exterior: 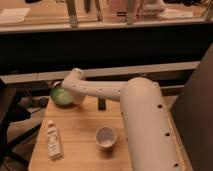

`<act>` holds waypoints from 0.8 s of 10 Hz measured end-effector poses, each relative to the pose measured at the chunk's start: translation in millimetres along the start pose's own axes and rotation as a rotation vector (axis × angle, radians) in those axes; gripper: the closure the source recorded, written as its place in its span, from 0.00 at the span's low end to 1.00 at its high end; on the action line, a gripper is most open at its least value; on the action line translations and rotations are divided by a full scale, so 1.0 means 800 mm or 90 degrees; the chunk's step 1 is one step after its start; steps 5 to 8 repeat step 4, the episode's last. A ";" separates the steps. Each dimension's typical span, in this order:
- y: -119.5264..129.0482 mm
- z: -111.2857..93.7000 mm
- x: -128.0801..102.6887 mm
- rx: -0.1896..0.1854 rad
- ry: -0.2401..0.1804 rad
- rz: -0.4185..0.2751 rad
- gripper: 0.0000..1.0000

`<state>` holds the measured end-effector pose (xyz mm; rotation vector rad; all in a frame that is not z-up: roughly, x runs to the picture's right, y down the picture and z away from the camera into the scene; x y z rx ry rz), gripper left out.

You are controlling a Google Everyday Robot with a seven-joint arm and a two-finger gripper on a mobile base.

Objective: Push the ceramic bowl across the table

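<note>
A green ceramic bowl [61, 96] sits at the far left corner of the small wooden table [80, 132]. My white arm reaches from the right across the table's far edge to the bowl. The gripper [71, 95] is at the bowl's right rim, mostly hidden behind the arm's wrist.
A white cup [105, 137] stands near the table's middle front. A white bottle [52, 142] lies at the front left. A small dark object [101, 104] stands on the table under the arm. A dark counter runs behind the table.
</note>
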<state>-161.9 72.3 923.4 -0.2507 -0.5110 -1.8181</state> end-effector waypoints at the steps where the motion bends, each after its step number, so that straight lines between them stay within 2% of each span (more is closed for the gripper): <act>1: -0.003 -0.001 0.003 -0.002 0.000 -0.006 0.95; 4: 0.002 -0.005 -0.024 -0.010 -0.005 -0.029 0.95; 8: 0.002 -0.005 -0.024 -0.010 -0.005 -0.029 0.95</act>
